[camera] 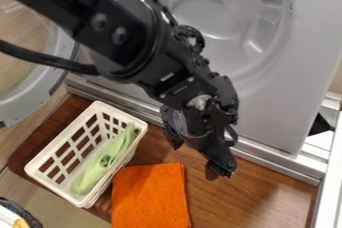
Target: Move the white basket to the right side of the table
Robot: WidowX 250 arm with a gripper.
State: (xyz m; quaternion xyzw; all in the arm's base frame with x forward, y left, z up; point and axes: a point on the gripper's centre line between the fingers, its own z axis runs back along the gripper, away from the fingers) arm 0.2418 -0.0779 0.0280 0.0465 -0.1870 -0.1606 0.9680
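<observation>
The black gripper (194, 161) hangs over the wooden table, right of the basket and above the cloth's upper right corner. Its fingers stand apart, open, with nothing seen between them. A white plastic basket (61, 144) with slatted walls stands at the left of the table, set at a slant. Inside it lies a light green item (105, 162), stretched along the basket's right-hand side. Basket and gripper are apart.
An orange cloth (151, 197) lies right of the basket, close to its lower right side. Behind the wooden table (257, 197) rises a grey machine drum panel (267, 107), with a round door (63, 72) at the left. A white frame (328, 177) borders the right.
</observation>
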